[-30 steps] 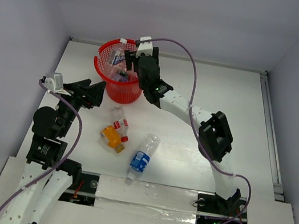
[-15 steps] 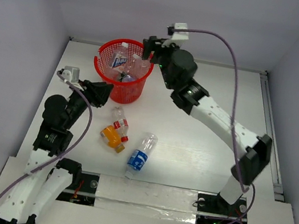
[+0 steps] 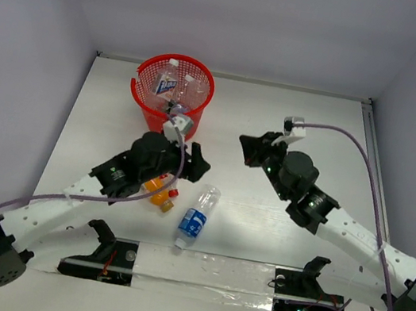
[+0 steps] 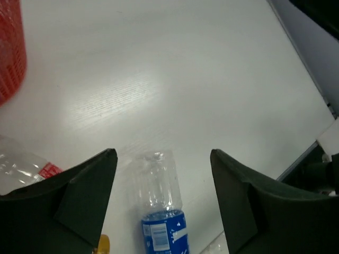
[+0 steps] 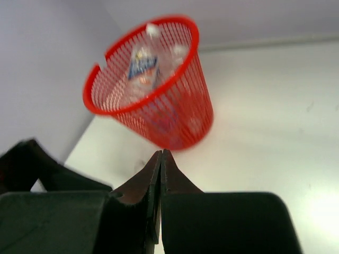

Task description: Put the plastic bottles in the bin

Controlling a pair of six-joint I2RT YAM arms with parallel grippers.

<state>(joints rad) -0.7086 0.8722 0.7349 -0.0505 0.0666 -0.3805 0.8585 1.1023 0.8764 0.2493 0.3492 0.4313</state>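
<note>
The red mesh bin (image 3: 149,117) stands left of centre at the back of the white bench (image 3: 310,125), with several clear bottles (image 3: 166,81) inside. A blue-labelled bottle (image 3: 194,218) and an orange bottle (image 3: 157,188) lie nearer. The left hand (image 4: 161,156) is spread wide and empty; the right hand (image 5: 160,154) is pinched closed and empty. Grey walls (image 3: 256,19) enclose the bench.

This looks like a robotics lab test cell. A plain white desk (image 3: 293,130) is boxed in on three sides by bare pale walls (image 3: 256,19). Two white-and-black robot arms, left (image 3: 49,210) and right (image 3: 355,238), are bolted at its near edge and trail purple cables (image 3: 340,130). Staged props lie on it: a red mesh bin (image 3: 150,117) and plastic bottles (image 3: 195,219).
</note>
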